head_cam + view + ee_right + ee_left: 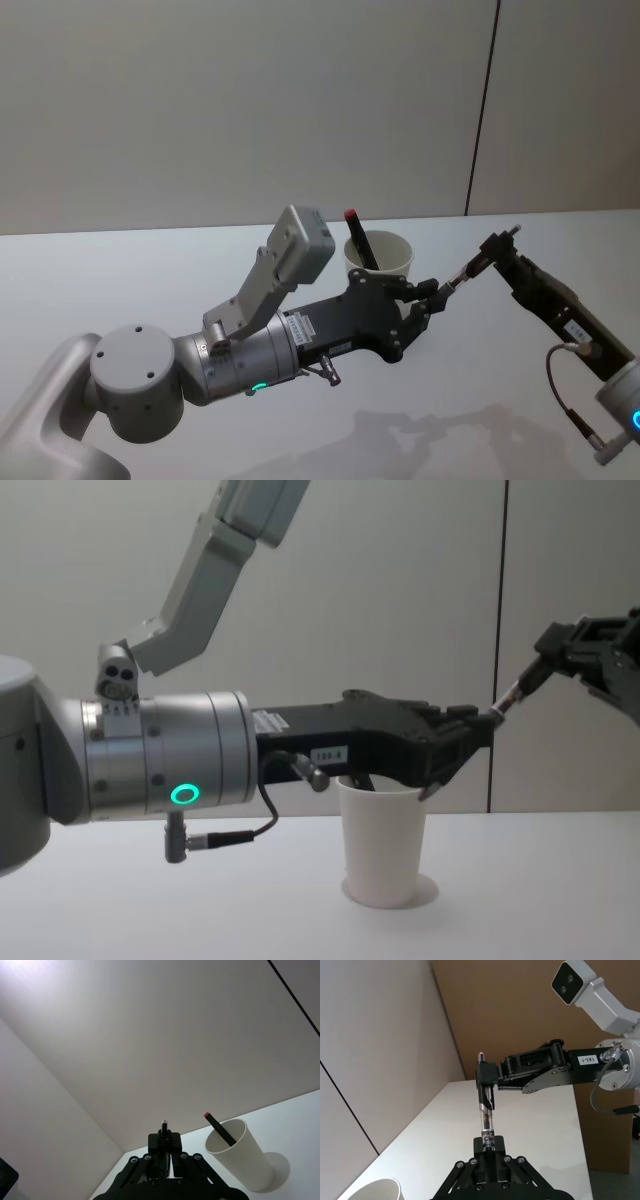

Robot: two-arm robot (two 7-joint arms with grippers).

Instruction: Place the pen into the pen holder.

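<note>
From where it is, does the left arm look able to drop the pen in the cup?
Probably yes: the left pincer holds the pen just beside the cup's open rim, though the right pincer grips its other end.

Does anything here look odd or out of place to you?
One thing: both grippers grip the same pen in mid-air, the left gripper at one end, the right gripper at the other, beside the cup rather than over it. A red-tipped pen already leans inside the upright cup. Nothing is spilled or visibly damaged.
</note>
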